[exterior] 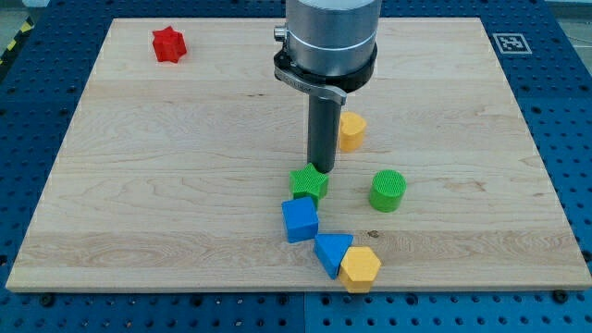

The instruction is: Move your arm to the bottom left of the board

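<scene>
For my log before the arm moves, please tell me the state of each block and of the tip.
my tip: touching green star's top edge
green star: flat, above blue cube
blue cube: flat
blue triangle: touching yellow hexagon
yellow hexagon: flat
green cylinder: upright, alone
yellow block: beside rod
red star: alone, top left

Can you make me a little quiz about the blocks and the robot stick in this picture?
1. True or false: the red star sits near the view's top left.
2. Which block is closest to my tip? A) green star B) green cylinder C) blue cube
3. How many yellow blocks are on the board?

Key: 1 true; 2 A; 3 two.
</scene>
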Available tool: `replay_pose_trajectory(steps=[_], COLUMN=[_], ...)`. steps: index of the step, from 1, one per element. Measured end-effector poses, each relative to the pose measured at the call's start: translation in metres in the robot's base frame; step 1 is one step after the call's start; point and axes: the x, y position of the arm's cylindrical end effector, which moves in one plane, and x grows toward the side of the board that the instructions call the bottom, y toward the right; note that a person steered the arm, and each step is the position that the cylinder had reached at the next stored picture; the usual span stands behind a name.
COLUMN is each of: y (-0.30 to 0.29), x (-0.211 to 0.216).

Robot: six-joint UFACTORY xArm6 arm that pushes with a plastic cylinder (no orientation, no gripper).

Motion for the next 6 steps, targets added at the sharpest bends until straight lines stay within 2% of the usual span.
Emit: replay_pose_trajectory(steps=[1, 2, 3, 4, 5, 6], y=[-0.014, -0.084, -0.154, -0.195, -0.199, -0.186], x=[-0.023, -0.048, -0.026, 0.027, 0.09, 0.121])
